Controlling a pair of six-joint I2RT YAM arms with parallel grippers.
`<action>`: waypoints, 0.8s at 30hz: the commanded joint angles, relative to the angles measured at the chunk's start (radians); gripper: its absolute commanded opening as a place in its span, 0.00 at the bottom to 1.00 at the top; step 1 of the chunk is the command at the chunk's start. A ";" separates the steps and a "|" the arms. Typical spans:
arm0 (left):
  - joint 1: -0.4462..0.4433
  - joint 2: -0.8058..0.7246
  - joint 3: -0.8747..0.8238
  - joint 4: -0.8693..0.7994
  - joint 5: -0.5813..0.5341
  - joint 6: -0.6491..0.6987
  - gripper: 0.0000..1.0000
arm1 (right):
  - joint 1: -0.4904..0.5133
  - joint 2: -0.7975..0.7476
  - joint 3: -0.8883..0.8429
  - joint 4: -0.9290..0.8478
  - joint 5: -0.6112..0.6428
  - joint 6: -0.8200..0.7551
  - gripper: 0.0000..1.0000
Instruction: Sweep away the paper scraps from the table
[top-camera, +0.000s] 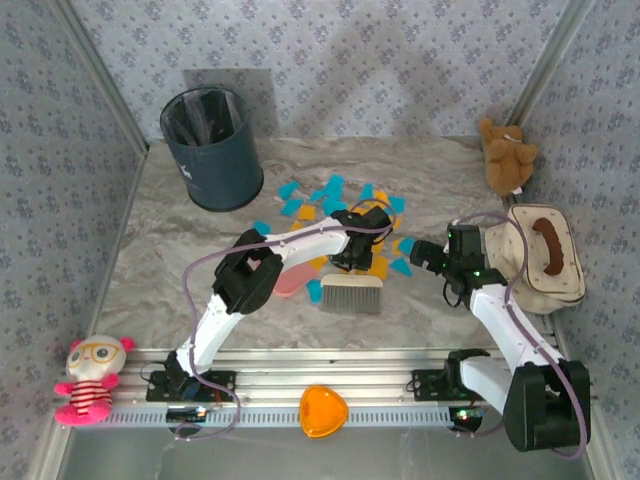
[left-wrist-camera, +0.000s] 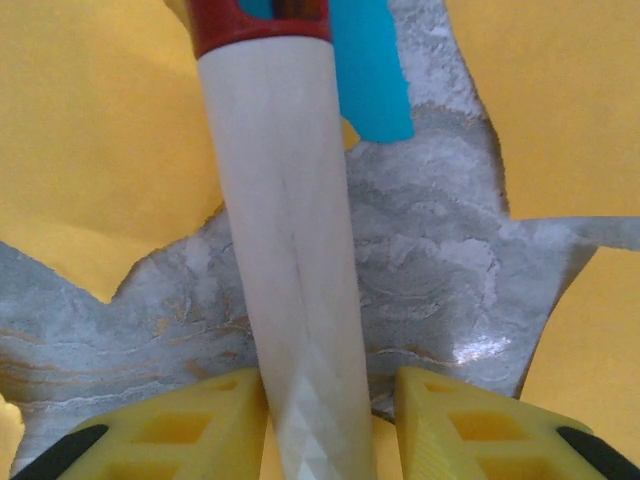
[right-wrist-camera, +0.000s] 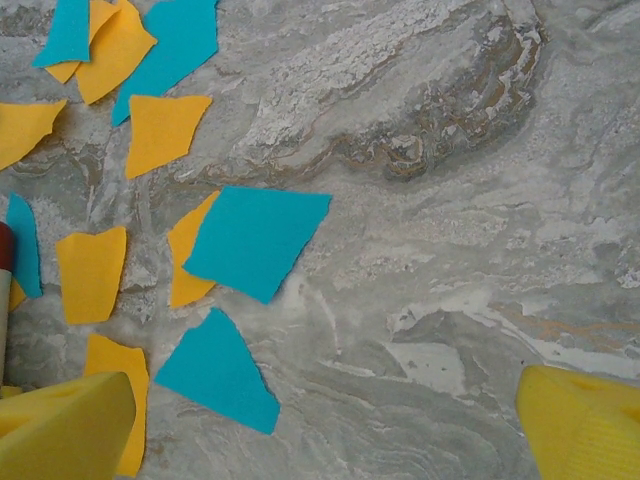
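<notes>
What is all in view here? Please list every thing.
scraps: many, cyan and yellow, table centre
brush: 1, grey bristles, white handle, among scraps
bin: 1, dark blue, back left
bear: 1, brown, back right
bag: 1, beige, right edge
doll: 1, pink, front left
dish: 1, orange, front rail
pink thing: 1, left of brush
table: 1, grey marble
left claw: yellow, astride brush handle
right claw: yellow, open, right of scraps

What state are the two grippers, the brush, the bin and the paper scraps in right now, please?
Left gripper: jaws either side of the brush handle, grip unclear.
Right gripper: open wide, above the table.
Brush: lying on the table.
Paper scraps: scattered on the table, unswept.
Bin: upright, top open.
</notes>
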 joint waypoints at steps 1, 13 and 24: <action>-0.013 0.020 0.018 -0.043 0.012 -0.005 0.37 | 0.004 0.011 -0.009 0.001 0.013 0.021 1.00; -0.014 -0.011 0.022 -0.017 0.013 0.037 0.20 | 0.004 0.019 0.004 -0.003 0.010 0.028 1.00; -0.014 -0.122 0.052 0.040 -0.014 0.196 0.20 | -0.044 0.017 0.058 -0.044 -0.152 0.032 1.00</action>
